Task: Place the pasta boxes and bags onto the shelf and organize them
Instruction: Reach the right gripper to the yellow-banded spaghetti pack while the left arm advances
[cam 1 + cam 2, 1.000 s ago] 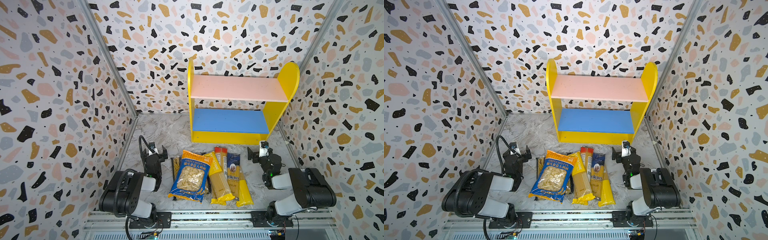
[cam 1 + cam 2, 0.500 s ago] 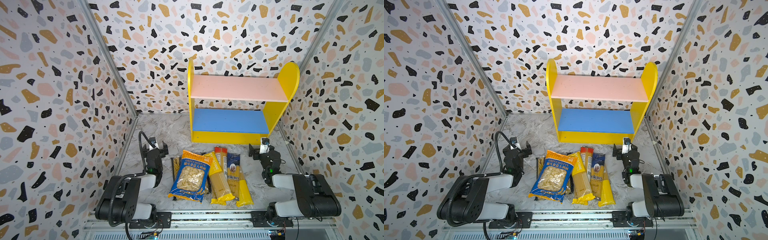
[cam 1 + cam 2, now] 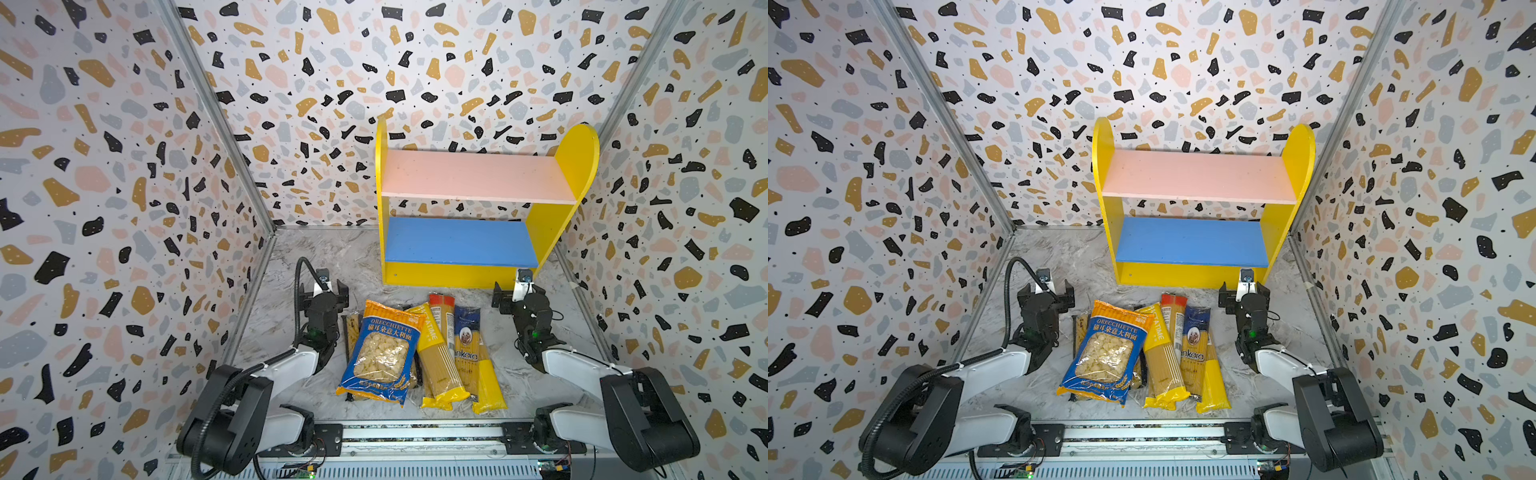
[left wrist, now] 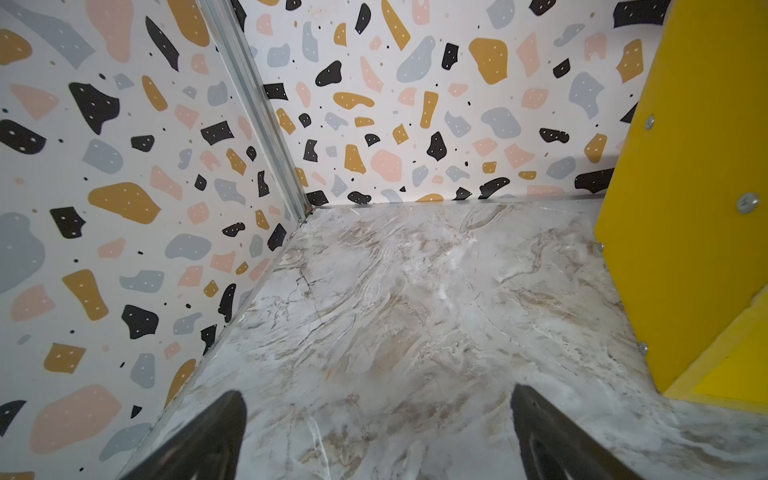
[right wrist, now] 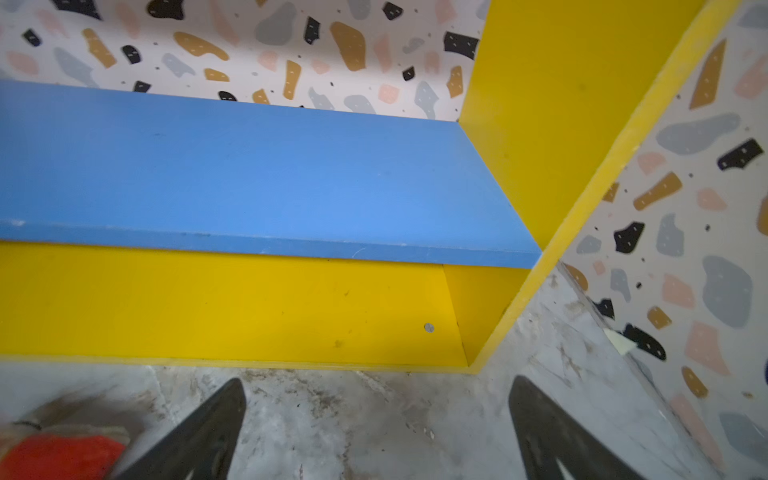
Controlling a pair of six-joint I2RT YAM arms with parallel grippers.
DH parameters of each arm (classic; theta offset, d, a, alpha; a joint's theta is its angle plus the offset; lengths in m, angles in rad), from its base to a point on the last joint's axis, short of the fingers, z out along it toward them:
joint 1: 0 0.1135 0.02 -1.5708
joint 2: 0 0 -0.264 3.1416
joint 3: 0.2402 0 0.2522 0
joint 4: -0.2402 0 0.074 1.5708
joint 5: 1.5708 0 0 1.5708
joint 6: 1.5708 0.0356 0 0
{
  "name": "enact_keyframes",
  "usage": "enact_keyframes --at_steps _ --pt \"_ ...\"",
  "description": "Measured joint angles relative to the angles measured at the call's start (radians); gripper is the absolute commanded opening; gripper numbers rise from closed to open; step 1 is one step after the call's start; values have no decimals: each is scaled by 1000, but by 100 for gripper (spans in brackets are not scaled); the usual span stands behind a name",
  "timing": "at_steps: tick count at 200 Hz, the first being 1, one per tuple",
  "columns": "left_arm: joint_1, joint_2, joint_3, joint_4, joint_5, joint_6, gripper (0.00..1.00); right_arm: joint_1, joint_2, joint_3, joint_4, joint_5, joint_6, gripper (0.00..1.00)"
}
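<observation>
The marble table [image 3: 291, 257] is walled in by speckled panels [image 3: 124, 208]. The shelf [image 3: 577, 166] is stood at its far side, toward the right, with the pink upper board [image 3: 478, 176] above the blue lower board [image 3: 457, 243].

The pasta packs [image 3: 1163, 357] are laid in an overlapping heap on the table, just in front of the shelf's base. The wide orecchiette bag [image 3: 380, 353] lies on top at the left. Beside it are a yellow spaghetti pack [image 3: 438, 361], a red-topped pack [image 3: 441, 307] and a dark blue pack [image 3: 467, 336].

The left fingers [image 4: 199, 440] are held spread over bare table, just left of the heap's far end. The right fingers [image 5: 195, 436] are also spread, right of the heap and near the shelf's right foot. Nothing is pinched by either.

The packs are seen whole only in both top views. In the left wrist view the shelf's yellow side is shown with its screws [image 4: 748, 203]. In the right wrist view the blue board is shown close ahead, and a blurred red patch [image 5: 54, 453] beside one finger is probably the red-topped pack's end.
</observation>
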Motion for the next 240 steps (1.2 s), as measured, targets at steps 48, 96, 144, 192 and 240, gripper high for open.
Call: enact_keyframes --at_steps 48,96,144,192,240 --pt "-176 -82 49 -38 -93 -43 99 13 -14 352 -444 11 166 99" --pt "-265 -311 39 -92 -55 -245 99 158 8 491 -831 45 204 99" --pt "-280 -362 178 -310 8 -313 99 307 -146 470 -1093 2 312 97" --pt "-298 -393 230 -557 84 -438 100 505 -254 441 -1250 -75 467 100" --pt "-338 -443 261 -814 137 -518 100 793 -172 441 -1332 -66 595 100"
